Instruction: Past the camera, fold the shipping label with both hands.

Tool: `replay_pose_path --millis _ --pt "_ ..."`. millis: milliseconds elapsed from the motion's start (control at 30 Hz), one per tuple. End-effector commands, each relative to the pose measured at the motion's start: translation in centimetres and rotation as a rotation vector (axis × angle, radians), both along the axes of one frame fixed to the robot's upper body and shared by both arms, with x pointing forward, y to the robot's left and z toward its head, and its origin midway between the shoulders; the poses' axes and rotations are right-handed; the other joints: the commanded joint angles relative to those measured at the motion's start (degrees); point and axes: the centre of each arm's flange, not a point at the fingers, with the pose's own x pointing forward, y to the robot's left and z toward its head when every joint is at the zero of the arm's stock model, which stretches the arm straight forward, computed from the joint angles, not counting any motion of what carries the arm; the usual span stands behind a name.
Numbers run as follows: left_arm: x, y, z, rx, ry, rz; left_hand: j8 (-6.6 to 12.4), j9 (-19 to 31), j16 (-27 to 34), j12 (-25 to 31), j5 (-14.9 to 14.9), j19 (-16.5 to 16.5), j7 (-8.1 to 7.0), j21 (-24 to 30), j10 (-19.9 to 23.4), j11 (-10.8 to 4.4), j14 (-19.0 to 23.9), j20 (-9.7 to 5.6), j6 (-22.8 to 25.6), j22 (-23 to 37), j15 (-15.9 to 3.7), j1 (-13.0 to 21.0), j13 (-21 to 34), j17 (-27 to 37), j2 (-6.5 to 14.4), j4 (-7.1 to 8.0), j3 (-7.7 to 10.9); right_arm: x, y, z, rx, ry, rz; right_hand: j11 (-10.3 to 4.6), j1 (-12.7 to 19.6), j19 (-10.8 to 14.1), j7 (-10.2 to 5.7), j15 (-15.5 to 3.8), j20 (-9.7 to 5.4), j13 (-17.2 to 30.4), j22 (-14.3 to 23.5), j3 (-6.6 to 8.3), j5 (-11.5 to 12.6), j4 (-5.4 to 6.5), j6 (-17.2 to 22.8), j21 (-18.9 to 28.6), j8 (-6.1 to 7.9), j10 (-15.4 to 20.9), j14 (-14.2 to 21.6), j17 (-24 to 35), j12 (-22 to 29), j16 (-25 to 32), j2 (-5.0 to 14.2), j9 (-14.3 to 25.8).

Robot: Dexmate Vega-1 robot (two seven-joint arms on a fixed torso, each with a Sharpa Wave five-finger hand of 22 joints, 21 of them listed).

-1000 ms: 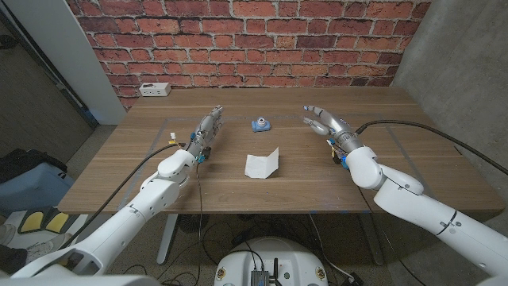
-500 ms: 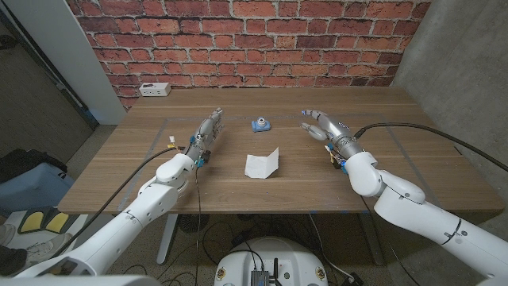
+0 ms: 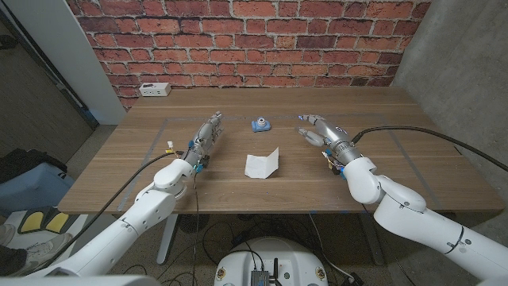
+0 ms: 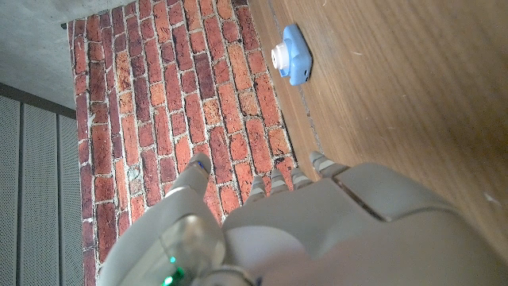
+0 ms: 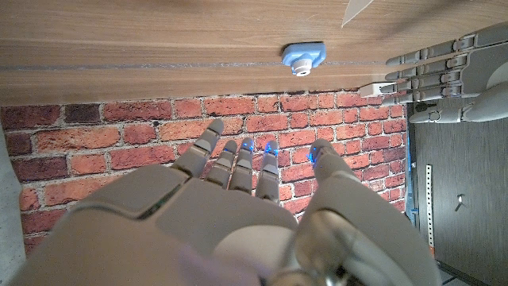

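The white shipping label (image 3: 261, 164) lies on the wooden table (image 3: 397, 159) between my hands, its right corner curled up; a corner of the label (image 5: 361, 9) also shows in the right wrist view. A small blue camera (image 3: 259, 124) (image 4: 292, 54) (image 5: 303, 56) sits just beyond it. My left hand (image 3: 208, 135) (image 4: 302, 230) is left of the label, fingers stretched forward, holding nothing. To the right of the label, my right hand (image 3: 321, 133) (image 5: 238, 214) is open with fingers spread and touches nothing. The right wrist view also catches the left hand (image 5: 444, 67).
A white socket box (image 3: 154, 89) sits at the table's far left edge against the brick wall (image 3: 254, 40). Black cables trail from both arms across the table's near sides.
My right hand has drifted a little inward, toward the label and the camera. The left hand has barely moved. The label lies as before.
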Motion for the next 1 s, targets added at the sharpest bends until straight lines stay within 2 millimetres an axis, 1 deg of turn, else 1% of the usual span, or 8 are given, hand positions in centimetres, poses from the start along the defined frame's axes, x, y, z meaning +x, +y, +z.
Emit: replay_pose_path --millis 33,167,533,800,833,867,933,1000 --pt "-0.7 0.2 -0.7 -0.001 0.001 -0.003 0.30 0.2 0.4 0.3 0.3 -0.2 -0.10 0.6 -0.4 0.15 -1.1 0.21 -0.4 0.2 -0.04 0.0 0.1 0.2 0.6 -0.16 -0.14 -0.6 1.1 -1.0 -0.033 0.005 0.005 -0.07 0.7 0.6 -0.04 -1.01 -0.05 0.1 0.2 0.43 0.4 -0.07 0.7 0.2 0.39 0.5 0.5 0.0 0.3 0.3 0.07 0.2" --pt "-0.7 0.3 -0.7 0.001 -0.001 -0.005 0.31 0.1 0.4 0.3 0.3 -0.2 -0.07 0.6 -0.4 0.14 -1.2 0.21 -0.4 0.2 -0.07 0.0 0.1 0.2 0.6 -0.16 -0.15 -0.7 1.5 -1.3 -0.042 0.011 0.012 -0.29 0.9 0.6 -0.06 -1.02 -0.08 0.1 0.2 0.53 0.4 -0.09 0.9 0.2 0.38 0.6 0.6 0.0 0.3 0.3 0.08 0.2" --pt "-0.7 0.6 -0.7 0.008 -0.003 -0.008 0.30 0.1 0.4 0.3 0.3 -0.2 -0.07 0.6 -0.4 0.09 -1.2 0.21 -0.4 0.2 -0.03 0.0 0.1 0.2 0.6 -0.16 -0.16 -0.8 2.7 -2.0 -0.067 0.023 0.027 -0.33 1.4 0.7 -0.11 -1.12 -0.16 0.1 0.2 0.79 0.5 -0.07 1.2 0.2 0.35 0.9 0.8 0.0 0.3 0.3 0.16 0.2" --pt "-0.7 0.7 -0.7 0.012 -0.005 -0.014 0.30 0.1 0.4 0.3 0.3 -0.2 -0.06 0.6 -0.4 0.08 -1.2 0.21 -0.4 0.2 -0.03 0.0 0.1 0.2 0.6 -0.16 -0.16 -0.7 3.7 -2.7 -0.082 0.041 0.045 -0.52 1.7 0.8 -0.23 -1.18 0.15 0.2 0.2 0.99 0.5 -0.04 1.4 0.2 0.28 0.9 1.0 0.0 0.2 0.3 0.20 0.2" --pt "-0.7 0.7 -0.7 0.013 -0.006 -0.014 0.29 0.1 0.4 0.3 0.3 -0.2 -0.06 0.6 -0.4 0.11 -1.2 0.21 -0.4 0.2 -0.06 0.0 0.1 0.2 0.6 -0.16 -0.16 -0.7 3.7 -2.7 -0.084 0.042 0.047 -1.04 1.9 0.8 -0.28 -1.19 0.20 0.2 0.2 1.08 0.5 -0.03 1.4 0.2 0.22 1.0 1.0 0.1 0.2 0.3 0.20 0.2" --pt "-0.8 0.7 -0.7 0.012 -0.006 -0.015 0.30 0.1 0.4 0.3 0.3 -0.2 -0.06 0.6 -0.4 0.05 -1.2 0.21 -0.4 0.2 -0.07 0.0 0.1 0.2 0.6 -0.16 -0.16 -0.7 3.8 -2.7 -0.087 0.041 0.047 -1.04 1.9 0.8 -0.31 -1.15 0.28 0.2 0.2 1.09 0.5 -0.03 1.4 0.2 0.20 1.0 1.1 0.1 0.2 0.4 0.19 0.2" --pt "-0.8 0.8 -0.7 0.013 -0.006 -0.017 0.30 0.1 0.4 0.3 0.3 -0.2 -0.07 0.6 -0.4 0.06 -1.2 0.20 -0.4 0.2 -0.08 0.0 0.1 0.2 0.6 -0.16 -0.17 -0.8 3.9 -2.8 -0.093 0.034 0.045 -2.71 2.3 0.9 -0.38 -1.52 0.40 0.2 0.2 1.27 0.6 0.01 1.5 0.2 0.10 1.7 1.4 0.1 0.4 0.5 0.19 0.3" --pt "-0.8 0.8 -0.8 0.013 -0.006 -0.018 0.29 0.1 0.4 0.3 0.3 -0.2 -0.04 0.6 -0.4 0.04 -1.2 0.21 -0.5 0.2 -0.07 0.0 0.1 0.2 0.6 -0.17 -0.17 -0.9 4.1 -2.9 -0.099 0.029 0.042 -4.55 2.7 1.1 -1.30 -2.04 0.45 0.2 0.2 1.47 0.6 0.04 2.5 0.2 0.31 2.6 1.9 0.1 0.5 0.6 0.15 0.3"
